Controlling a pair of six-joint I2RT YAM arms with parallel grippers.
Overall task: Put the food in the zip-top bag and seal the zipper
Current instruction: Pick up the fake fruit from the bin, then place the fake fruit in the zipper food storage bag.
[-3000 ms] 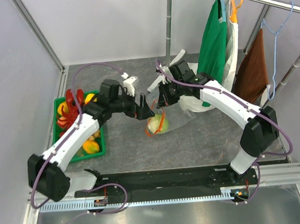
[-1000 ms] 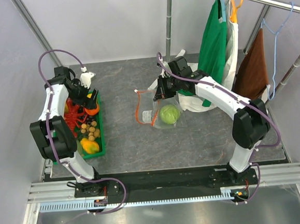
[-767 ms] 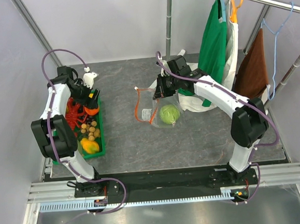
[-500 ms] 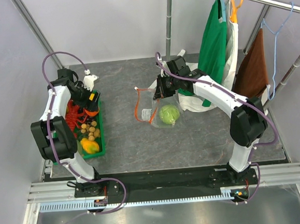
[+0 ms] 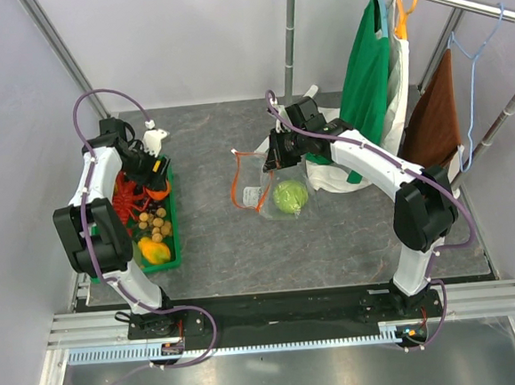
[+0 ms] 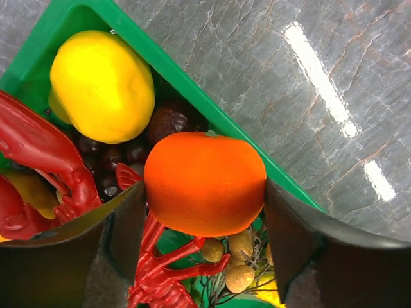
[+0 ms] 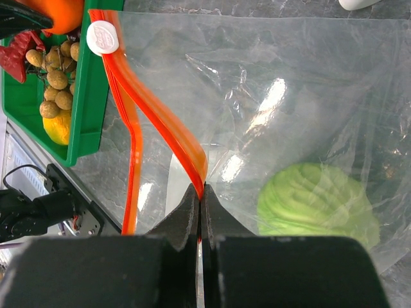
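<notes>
— Green tray (image 5: 173, 226) along the bench's (image 5: 245, 265) left edge, seen from above, holding the red lobster (image 5: 126, 198), the tan balls (image 5: 157, 225) and a mango (image 5: 154, 250). The left arm (image 5: 96, 183) bends down over the tray's far end. The zip-top bag (image 5: 262, 196) lies mid-bench, a little toward the far edge, with the cabbage (image 5: 287, 196) already inside.

— And the left wrist view?

— The left jaws straddle an orange fruit (image 6: 204, 183), and both inner faces seem pressed to its sides. How firm that hold is I can't judge. The fruit sits in the tray among the other food, with a claw of the lobster lying against it.

— Smooth and round, then. It could squirt out on the lift, or that claw could snag and come up with it.

— Right wrist view: the right jaws are together, pinched on the zipper (image 7: 160, 122), holding one lip up so the mouth gapes toward the tray side.

— Thin strip, small bite. If it slips free, the mouth collapses and the orange fruit lands on the bench. Pull too hard and the cabbage may roll out.
</notes>
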